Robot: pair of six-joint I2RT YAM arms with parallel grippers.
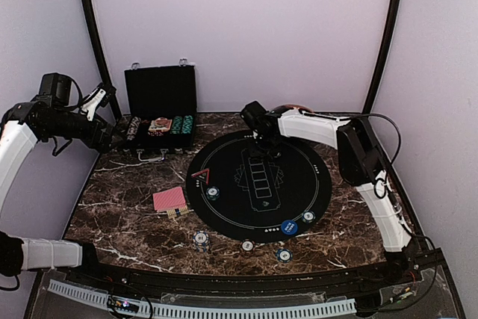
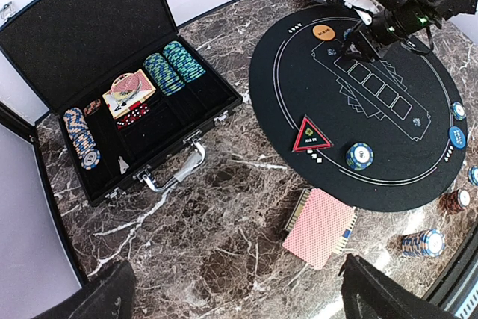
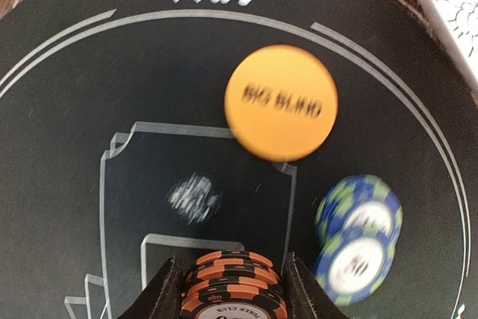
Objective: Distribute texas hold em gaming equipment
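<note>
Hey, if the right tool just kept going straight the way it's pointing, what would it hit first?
Most likely the black mat, at the printed card outline just ahead of the orange chip stack the right tool grips. The orange Big Blind button lies farther on; depth is unclear.

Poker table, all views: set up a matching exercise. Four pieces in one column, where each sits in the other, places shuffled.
Pieces:
1. Big Blind button
2. red triangle marker
3. red-backed cards
4. orange chip stack

Places:
A. on the bare marble, off the mat
B. gripped in the right claw
C. near the mat's left edge, beside a blue chip
D. on the mat's far part, next to two blue-green chips

Pairs: 1-D, 2-C, 3-A, 4-B
</note>
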